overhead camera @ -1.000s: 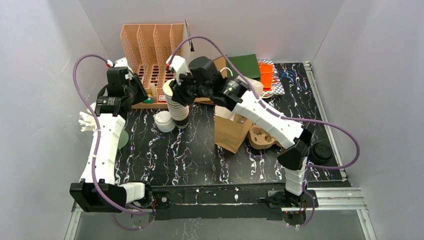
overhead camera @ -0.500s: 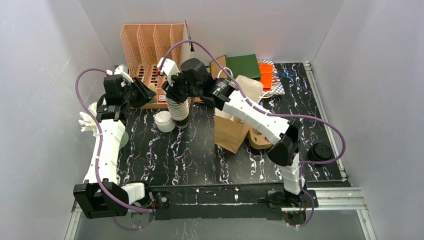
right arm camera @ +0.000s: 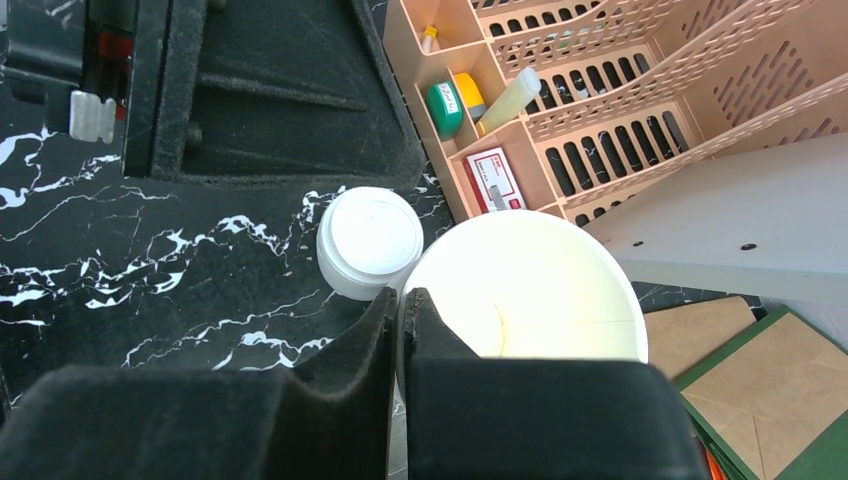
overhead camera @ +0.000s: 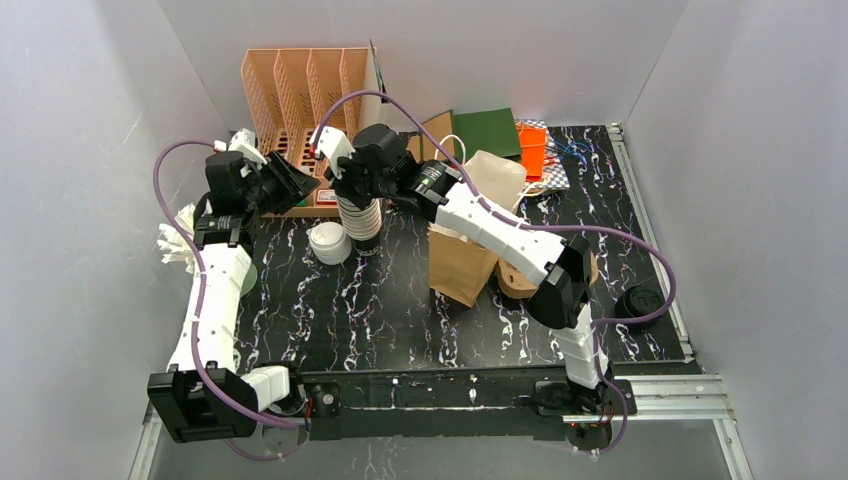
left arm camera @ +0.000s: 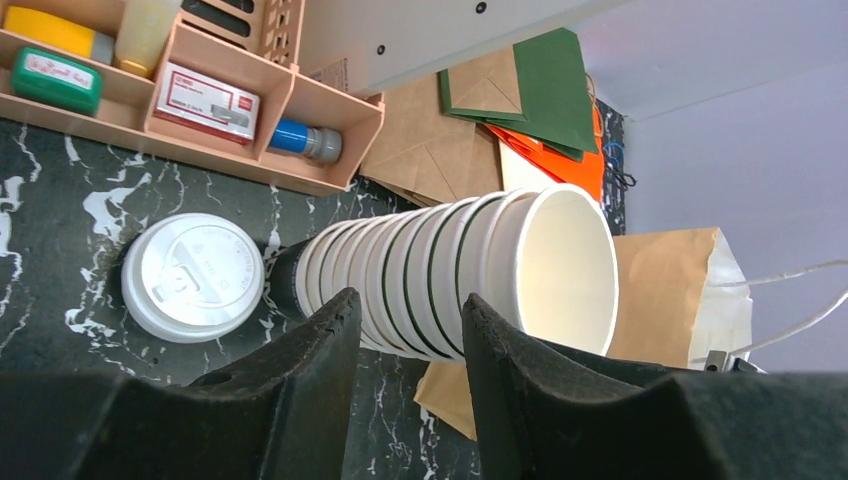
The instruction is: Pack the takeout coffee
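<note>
No lidded coffee cup shows in these frames. A tall stack of lidless white-rimmed paper cups stands at the back middle of the table. My right gripper is over its top, shut on the rim of the top cup, with the cup wall pinched between its fingers. My left gripper is open just left of the stack. In the left wrist view the stack lies beyond my left gripper, apart from the fingers.
A short white pile topped by a sip lid sits left of the stack. A brown paper bag stands to its right, with a cardboard cup carrier beside it. A peach desk organiser is behind. Black lids lie far right.
My right gripper has shifted left and settled over the top of the cup stack. My left gripper has swung right, toward the stack.
</note>
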Tool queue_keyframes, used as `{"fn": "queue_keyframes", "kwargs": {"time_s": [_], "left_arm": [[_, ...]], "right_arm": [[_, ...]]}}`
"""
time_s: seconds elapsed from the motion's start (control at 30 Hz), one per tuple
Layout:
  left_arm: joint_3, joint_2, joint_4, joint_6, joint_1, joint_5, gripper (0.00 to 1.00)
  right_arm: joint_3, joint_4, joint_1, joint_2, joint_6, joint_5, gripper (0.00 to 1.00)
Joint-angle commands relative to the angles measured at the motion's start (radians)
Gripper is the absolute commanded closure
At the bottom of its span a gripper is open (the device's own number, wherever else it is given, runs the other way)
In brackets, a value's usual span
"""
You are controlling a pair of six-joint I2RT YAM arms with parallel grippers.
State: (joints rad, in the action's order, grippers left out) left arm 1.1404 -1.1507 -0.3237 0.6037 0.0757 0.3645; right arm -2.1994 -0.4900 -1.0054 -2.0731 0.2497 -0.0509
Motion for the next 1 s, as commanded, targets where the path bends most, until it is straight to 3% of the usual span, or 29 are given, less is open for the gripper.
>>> {"fn": "queue_keyframes", "kwargs": {"time_s": [0.0,0.1,0.2,0.3,0.4,0.6,0.97], "left_arm": [[-0.025,0.010,0.048,0.036,0.006,0.073,0.59],[-0.040,0.000,0.087,0.066,0.006,0.107,0.57],[-0.053,-0.008,0.125,0.101,0.006,0.142,0.56],[-0.061,-0.020,0.144,0.117,0.006,0.166,0.56],[-0.063,-0.026,0.148,0.121,0.006,0.172,0.58],[-0.068,-0.043,0.146,0.120,0.006,0.180,0.62],[-0.096,-0.062,0.173,0.123,0.006,0.190,0.61]], "right_arm": [[-0.031,0.065,-0.003,0.031,0.008,0.005,0.91],[-0.025,0.071,-0.005,0.040,0.011,0.006,0.89],[-0.025,0.071,-0.007,0.042,0.013,0.011,0.75],[-0.025,0.071,-0.007,0.042,0.013,0.016,0.73],[-0.025,0.071,-0.006,0.042,0.011,0.014,0.76],[-0.034,0.077,-0.009,0.041,0.008,0.018,0.99],[-0.059,0.079,-0.013,0.033,0.010,0.023,0.99]]}}
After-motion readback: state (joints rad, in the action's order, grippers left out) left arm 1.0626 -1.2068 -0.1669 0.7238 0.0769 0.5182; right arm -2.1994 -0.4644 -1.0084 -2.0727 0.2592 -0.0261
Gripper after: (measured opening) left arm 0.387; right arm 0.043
